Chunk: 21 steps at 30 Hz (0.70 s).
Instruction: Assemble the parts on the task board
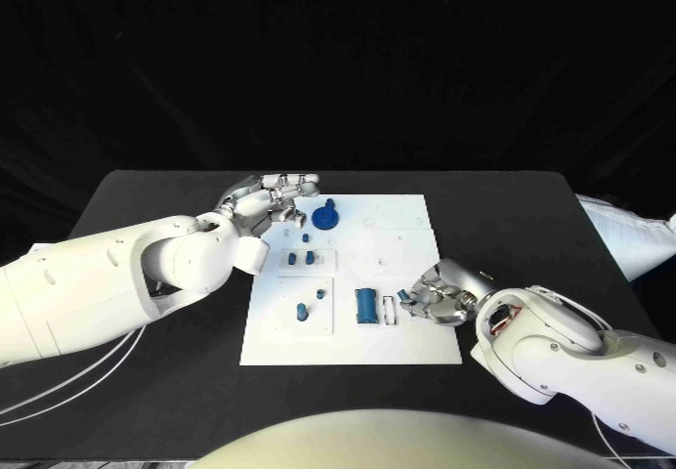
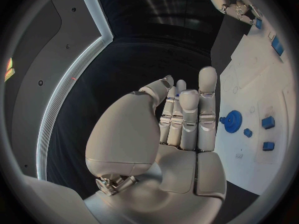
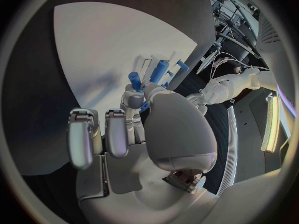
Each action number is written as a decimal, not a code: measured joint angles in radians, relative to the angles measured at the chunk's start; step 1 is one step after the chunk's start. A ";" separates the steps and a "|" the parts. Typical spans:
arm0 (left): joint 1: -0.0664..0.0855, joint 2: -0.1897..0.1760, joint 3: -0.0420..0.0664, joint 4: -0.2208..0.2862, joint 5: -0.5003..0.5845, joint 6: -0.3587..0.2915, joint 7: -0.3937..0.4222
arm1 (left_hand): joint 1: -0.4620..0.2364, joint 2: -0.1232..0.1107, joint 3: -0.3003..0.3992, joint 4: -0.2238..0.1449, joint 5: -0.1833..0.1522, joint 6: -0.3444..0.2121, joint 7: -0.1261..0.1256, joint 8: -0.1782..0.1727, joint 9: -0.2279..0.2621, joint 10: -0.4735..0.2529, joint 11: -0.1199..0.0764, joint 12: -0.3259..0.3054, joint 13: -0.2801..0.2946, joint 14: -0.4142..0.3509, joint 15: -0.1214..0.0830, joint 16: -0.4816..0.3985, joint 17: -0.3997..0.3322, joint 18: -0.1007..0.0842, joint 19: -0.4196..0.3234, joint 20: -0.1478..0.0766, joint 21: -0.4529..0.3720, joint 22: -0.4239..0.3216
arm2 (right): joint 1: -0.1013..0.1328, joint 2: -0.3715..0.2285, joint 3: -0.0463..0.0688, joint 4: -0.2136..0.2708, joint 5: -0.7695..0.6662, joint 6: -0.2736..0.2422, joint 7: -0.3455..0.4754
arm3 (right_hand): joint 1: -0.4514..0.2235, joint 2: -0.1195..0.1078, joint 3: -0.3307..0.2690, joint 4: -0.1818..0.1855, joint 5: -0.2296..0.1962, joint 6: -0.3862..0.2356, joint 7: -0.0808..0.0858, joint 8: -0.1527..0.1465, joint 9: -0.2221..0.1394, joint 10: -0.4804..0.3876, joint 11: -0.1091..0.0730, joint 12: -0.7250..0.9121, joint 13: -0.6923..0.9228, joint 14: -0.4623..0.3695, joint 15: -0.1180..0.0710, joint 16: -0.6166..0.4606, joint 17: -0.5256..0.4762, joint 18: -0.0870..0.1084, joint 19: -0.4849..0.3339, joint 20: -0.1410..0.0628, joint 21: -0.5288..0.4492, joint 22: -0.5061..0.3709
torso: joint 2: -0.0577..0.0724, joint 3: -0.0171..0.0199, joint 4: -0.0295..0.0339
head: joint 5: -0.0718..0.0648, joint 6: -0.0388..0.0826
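Bright overhead light, dark surroundings, soft shadows, fisheye bending at wrist-view rims

Black table [image 1: 169, 205], black backdrop [image 1: 338, 78] behind

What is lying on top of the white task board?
On the task board lie a blue gear, a blue cylinder and smaller blue pieces; the right hand covers part.

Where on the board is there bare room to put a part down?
The task board is bare along its far right, beyond the blue gear, and along its near edge below the blue cylinder. The middle is mostly bare, between the left robot hand and right robot hand.
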 measured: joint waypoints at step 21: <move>0.000 0.006 0.000 -0.001 -0.001 0.001 -0.003 | 0.000 0.000 0.000 0.000 0.000 0.000 0.000 0.000 -0.001 0.000 0.000 0.000 0.000 0.000 0.000 0.000 0.000 0.000 0.000 0.000 -0.005 -0.002 | 0.001 0.061 -0.004 -0.036 0.051 0.053 -0.004 | -0.037 -0.001 -0.009 0.003 0.041 0.015 -0.001 -0.002 0.010 0.007 0.001 0.018 0.011 0.000 0.000 0.000 0.000 0.000 0.000 0.000 0.000 0.000 | 0.000 0.0015 -0.0012 | 0.005 0.000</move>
